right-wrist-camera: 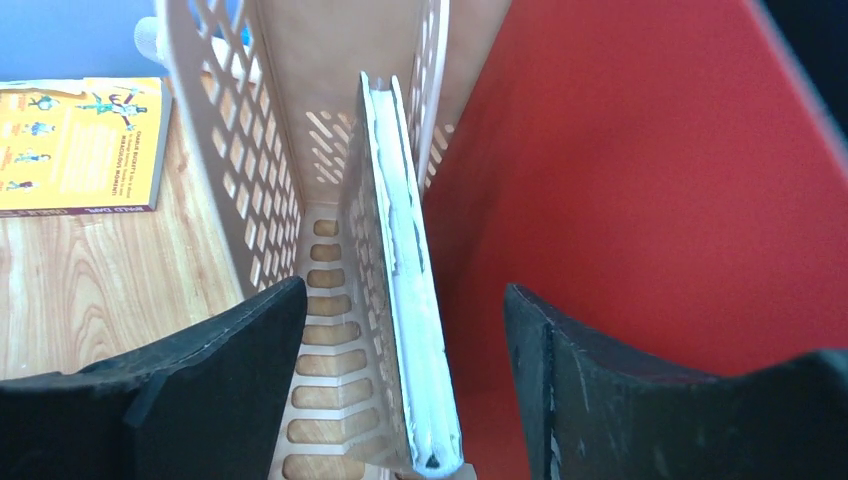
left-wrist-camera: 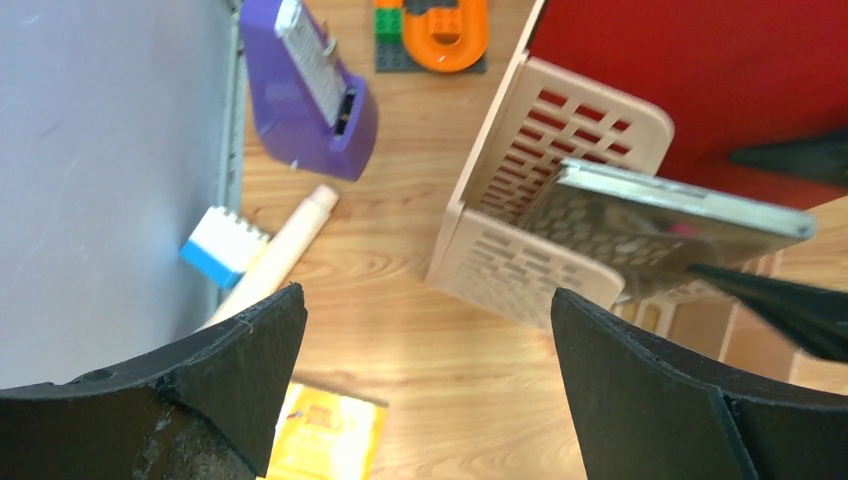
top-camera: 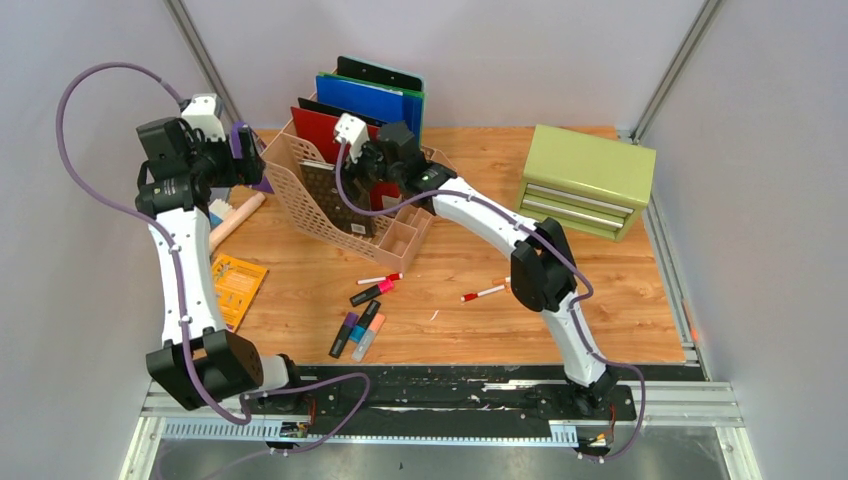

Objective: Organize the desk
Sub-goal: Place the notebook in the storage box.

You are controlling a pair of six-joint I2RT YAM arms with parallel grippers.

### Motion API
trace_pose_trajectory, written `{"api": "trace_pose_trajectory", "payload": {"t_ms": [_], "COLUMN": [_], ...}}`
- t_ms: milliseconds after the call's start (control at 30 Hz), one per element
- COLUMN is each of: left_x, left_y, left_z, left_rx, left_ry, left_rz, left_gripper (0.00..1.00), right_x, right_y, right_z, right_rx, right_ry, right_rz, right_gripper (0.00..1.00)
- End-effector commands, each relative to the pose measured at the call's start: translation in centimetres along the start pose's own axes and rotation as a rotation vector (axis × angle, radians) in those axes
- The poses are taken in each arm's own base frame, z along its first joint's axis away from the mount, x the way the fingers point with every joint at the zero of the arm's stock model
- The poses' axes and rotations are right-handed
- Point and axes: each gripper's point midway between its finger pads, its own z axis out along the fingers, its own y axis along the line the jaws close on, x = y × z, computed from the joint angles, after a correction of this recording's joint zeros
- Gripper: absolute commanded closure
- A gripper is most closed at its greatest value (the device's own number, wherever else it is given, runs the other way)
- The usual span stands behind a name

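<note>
Filing step judged near complete: the book (right-wrist-camera: 405,250) stands in the beige file organizer (right-wrist-camera: 215,150) at the rear of the tabletop (top-camera: 470,335), right fingers (right-wrist-camera: 250,350) apart either side without clamping it, left fingers (left-wrist-camera: 230,370) apart and empty; next, lift clear and collect the loose markers (top-camera: 360,330)

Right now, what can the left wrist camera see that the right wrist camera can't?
Only the left wrist view shows the purple gadget and the orange U-shaped piece. Only the right wrist view shows the slotted floor inside the rack. Both show the beige rack, the book standing in it, the red folder, the yellow booklet and the desk.
</note>
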Motion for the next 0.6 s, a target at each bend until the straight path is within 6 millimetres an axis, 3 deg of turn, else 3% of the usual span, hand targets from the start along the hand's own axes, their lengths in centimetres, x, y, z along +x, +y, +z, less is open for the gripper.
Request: {"api": "trace_pose_trajectory", "payload": {"t_ms": [0,167,267,300,400,567], "left_x": [2.8,7.3,11.0,12.8,15.5,21.1], "left_y": [2.0,4.2,5.3,5.9,7.4,9.7], "left_z": [-2.8,-5.2,-6.1,-6.6,-7.6,-7.3], "left_rx": [-0.095,-0.162,-0.184,-0.199,-0.238,-0.283], "left_ry": [0.097,0.201,0.263,0.295,0.342,0.459], "left_rz": [0.126,0.131,0.123,0.115,0.092,0.104], "left_gripper": [0.0,0.0,0.0,0.0,0.0,0.0], "right_x": [-6.9,-9.7,-11.5,-12.2,-13.3,-13.4], "right_y": [0.0,0.4,1.3,1.8,3.5,7.6], "right_z": [-3.5,-5.9,-7.5,-8.0,-9.3,-10.9], "right_rx": [-0.006,-0.012,-0.039,-0.053,-0.108,-0.259], "right_ry": [-0.098,-0.108,-0.114,-0.116,-0.107,-0.068], "right_rz": [-0.081,-0.106,-0.121,-0.125,-0.117,-0.057], "right_gripper": [0.26,0.21,0.17,0.17,0.15,0.15]}}
